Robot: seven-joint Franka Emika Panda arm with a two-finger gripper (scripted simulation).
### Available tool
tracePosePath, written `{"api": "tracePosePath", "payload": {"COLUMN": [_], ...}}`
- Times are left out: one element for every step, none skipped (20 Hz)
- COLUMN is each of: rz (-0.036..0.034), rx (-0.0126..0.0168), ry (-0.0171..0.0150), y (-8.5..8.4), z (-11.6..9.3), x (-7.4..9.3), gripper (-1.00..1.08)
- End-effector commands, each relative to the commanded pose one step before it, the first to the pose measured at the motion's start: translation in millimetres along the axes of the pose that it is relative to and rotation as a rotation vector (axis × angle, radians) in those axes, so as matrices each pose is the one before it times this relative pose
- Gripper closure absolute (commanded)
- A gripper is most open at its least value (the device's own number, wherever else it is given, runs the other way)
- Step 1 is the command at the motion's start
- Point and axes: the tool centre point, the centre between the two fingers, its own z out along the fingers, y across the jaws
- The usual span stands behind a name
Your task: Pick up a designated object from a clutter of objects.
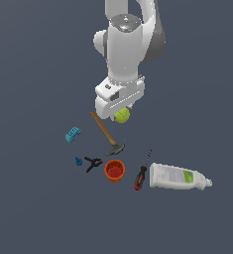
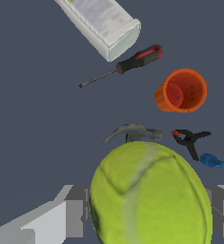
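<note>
Scanning the exterior view from left to right, a blue toy brick (image 1: pixel 73 134), a tiny blue piece (image 1: pixel 79 160), a black clamp (image 1: pixel 93 163), a wooden-handled hammer (image 1: pixel 107 134), an orange cup (image 1: pixel 114 170), a red-black screwdriver (image 1: pixel 142 173) and a white bottle (image 1: pixel 179 177) are seen on the floor. The tennis ball (image 1: pixel 122 116) is located at centre frame, directly under the gripper (image 1: pixel 120 113). In the wrist view the ball (image 2: pixel 150 195) is clamped between both fingers (image 2: pixel 75 217), apparently lifted clear of the clutter. Being round, it has no long axis or heading.
</note>
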Motion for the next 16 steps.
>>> {"api": "tracePosePath", "payload": {"rz": [0.00044, -0.00041, 0.0, 0.0, 0.0, -0.00037, 0.0, -0.00025, 0.0, -0.00014, 0.0, 0.0, -0.00003, 0.0, 0.0, 0.00006], "rx": [-0.00079, 0.00005, 0.0, 0.0, 0.0, 0.00054, 0.0, 0.00056, 0.0, 0.00057, 0.0, 0.0, 0.00056, 0.0, 0.0, 0.00055], "ry": [0.00025, -0.00026, 0.0, 0.0, 0.0, 0.00022, 0.0, 0.00031, 0.0, 0.00037, 0.0, 0.0, 0.0004, 0.0, 0.0, 0.00042], "y": [-15.71, -5.96, -5.66, -5.5, -5.31, -5.09, -4.85, -4.49, -4.25, -3.79, -3.6, -3.27, -2.77, -2.63, -2.31, -1.77], "z": [-24.77, -9.03, -8.93, -8.68, -8.4, -8.03, -7.71, -7.27, -6.79, -6.31, -5.8, -5.3, -4.84, -4.3, -3.8, -3.35], "x": [5.47, 2.47, 2.27, 2.24, 2.21, 2.2, 2.11, 2.0, 1.94, 1.76, 1.75, 1.65, 1.4, 1.42, 1.29, 0.98], "gripper": [1.08, 1.08, 1.08, 1.08, 1.08, 1.08, 1.08, 1.08, 1.08, 1.08, 1.08, 1.08, 1.08, 1.08, 1.08, 1.08]}}
